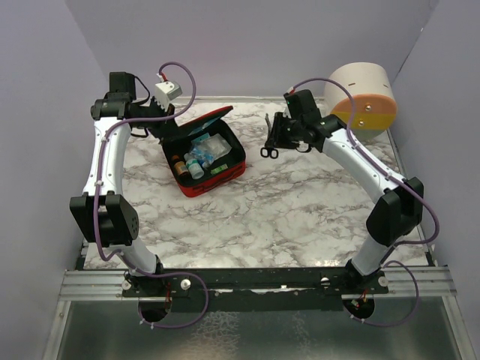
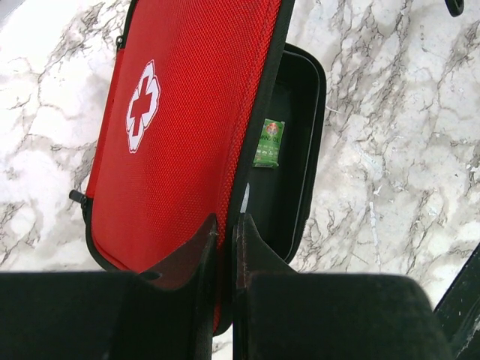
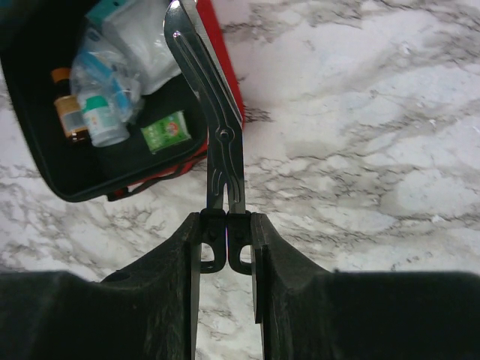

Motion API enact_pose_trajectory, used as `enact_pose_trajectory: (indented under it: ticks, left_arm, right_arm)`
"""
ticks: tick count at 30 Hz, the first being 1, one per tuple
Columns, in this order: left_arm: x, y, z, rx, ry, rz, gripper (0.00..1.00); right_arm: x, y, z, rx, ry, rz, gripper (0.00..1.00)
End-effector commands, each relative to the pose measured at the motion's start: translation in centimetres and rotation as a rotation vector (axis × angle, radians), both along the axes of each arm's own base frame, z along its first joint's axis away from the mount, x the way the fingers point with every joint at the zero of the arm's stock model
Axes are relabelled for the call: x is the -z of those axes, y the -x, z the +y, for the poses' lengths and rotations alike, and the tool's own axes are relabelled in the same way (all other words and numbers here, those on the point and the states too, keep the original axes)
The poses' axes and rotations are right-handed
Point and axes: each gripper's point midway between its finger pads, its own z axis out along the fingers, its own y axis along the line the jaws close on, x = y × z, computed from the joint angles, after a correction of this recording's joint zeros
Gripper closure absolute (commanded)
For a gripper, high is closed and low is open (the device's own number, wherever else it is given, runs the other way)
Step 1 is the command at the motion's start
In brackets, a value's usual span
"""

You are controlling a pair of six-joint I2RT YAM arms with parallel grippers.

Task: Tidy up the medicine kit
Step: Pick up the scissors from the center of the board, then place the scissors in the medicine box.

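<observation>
The medicine kit (image 1: pixel 225 169), a red zippered case with a black inside, lies open at the back left of the table. Its lid (image 2: pixel 187 112), with a white cross (image 2: pixel 141 105), stands raised. My left gripper (image 1: pixel 159 127) (image 2: pixel 226 225) is shut on the lid's edge. Inside lie an amber bottle (image 3: pixel 67 112), a white bottle (image 3: pixel 101 124), a green sachet (image 3: pixel 166 131) (image 2: pixel 269 142) and clear packets (image 3: pixel 142 37). My right gripper (image 1: pixel 276 139) (image 3: pixel 225 225) is shut on the black handles of steel scissors (image 3: pixel 221 127) (image 1: pixel 268 148), just right of the kit, blades reaching toward its rim (image 3: pixel 75 193).
A round cream, orange and yellow container (image 1: pixel 362 94) sits at the back right corner. The marble table (image 1: pixel 285 217) is ringed by lilac walls. A metal rail (image 1: pixel 255 281) with both arm bases runs along the near edge.
</observation>
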Motion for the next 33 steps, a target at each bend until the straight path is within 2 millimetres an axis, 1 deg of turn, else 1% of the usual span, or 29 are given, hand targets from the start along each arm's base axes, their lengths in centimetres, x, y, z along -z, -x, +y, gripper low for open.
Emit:
enact_pose_trajectory:
  ticks: [1, 5, 9, 14, 19, 22, 23, 24, 33]
  left_arm:
    - [0.3, 0.0, 0.8, -0.040, -0.018, 0.043, 1.00]
    - [0.2, -0.1, 0.8, -0.041, -0.020, 0.040, 1.00]
    - [0.2, -0.1, 0.8, -0.041, -0.019, 0.041, 1.00]
    - [0.1, -0.3, 0.8, -0.050, -0.017, 0.047, 1.00]
    - [-0.1, -0.5, 0.9, -0.055, -0.017, 0.039, 1.00]
    - [-0.3, -0.6, 0.9, -0.057, -0.019, 0.030, 1.00]
    - [0.4, -0.9, 0.9, -0.057, -0.019, 0.049, 1.00]
    - [0.6, -1.0, 0.9, -0.056, -0.018, 0.055, 1.00]
    - [0.5, -0.9, 0.9, -0.056, -0.020, 0.051, 1.00]
  right_arm:
    - [-2.9, -0.2, 3.9, -0.105, -0.099, -0.042, 0.99]
    - [-3.9, 0.4, 6.0, -0.152, -0.164, -0.024, 0.99]
    - [-4.4, 1.1, 7.1, -0.174, -0.204, -0.001, 0.99]
    - [-4.1, 2.7, 8.3, -0.203, -0.273, 0.070, 0.99]
    - [-4.3, 4.0, 10.2, -0.249, -0.392, 0.158, 0.99]
    - [-4.4, 4.6, 11.3, -0.276, -0.449, 0.203, 0.99]
    - [-4.6, 4.8, 11.6, -0.286, -0.469, 0.217, 0.99]
    - [-4.5, 5.0, 11.9, -0.296, -0.484, 0.237, 0.99]
    - [-5.2, 6.0, 13.8, -0.329, -0.641, 0.353, 0.99]
